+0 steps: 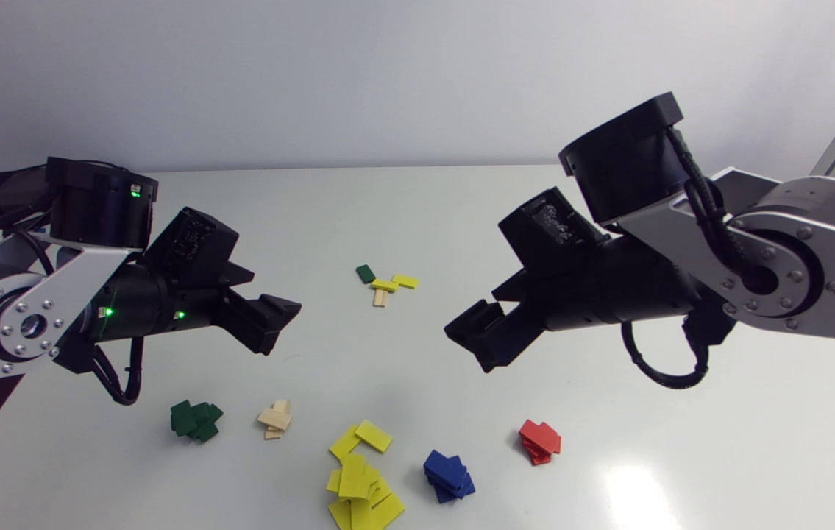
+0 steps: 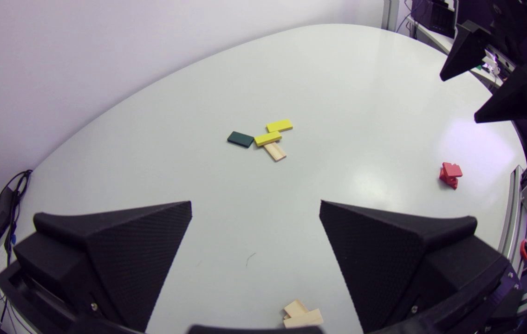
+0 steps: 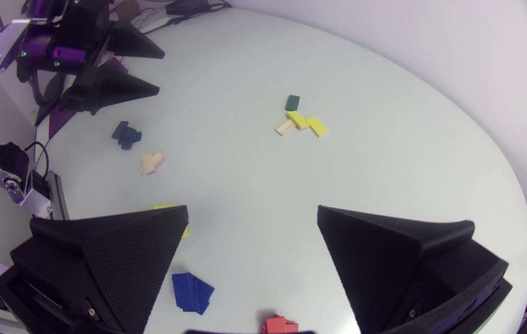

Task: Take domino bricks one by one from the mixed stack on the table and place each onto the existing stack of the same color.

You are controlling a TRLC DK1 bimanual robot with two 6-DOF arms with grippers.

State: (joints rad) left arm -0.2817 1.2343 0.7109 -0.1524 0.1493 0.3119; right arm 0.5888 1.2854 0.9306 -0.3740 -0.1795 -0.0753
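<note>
Four mixed bricks (image 1: 385,285) lie mid-table; five sorted stacks (image 1: 358,475) apart.

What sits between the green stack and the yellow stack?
The beige stack, seen in the head view, apart from both the green stack and yellow stack.

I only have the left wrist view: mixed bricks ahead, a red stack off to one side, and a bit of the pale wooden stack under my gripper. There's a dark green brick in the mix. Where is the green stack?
Observer: The stack of dark green domino bricks stands right beside the pale wooden brick stack, on the side away from the red brick stack.
Operator: And where do the two yellow ones go?
Observer: The pile of yellow bricks lies between the wooden stack and a stack of blue bricks.
</note>
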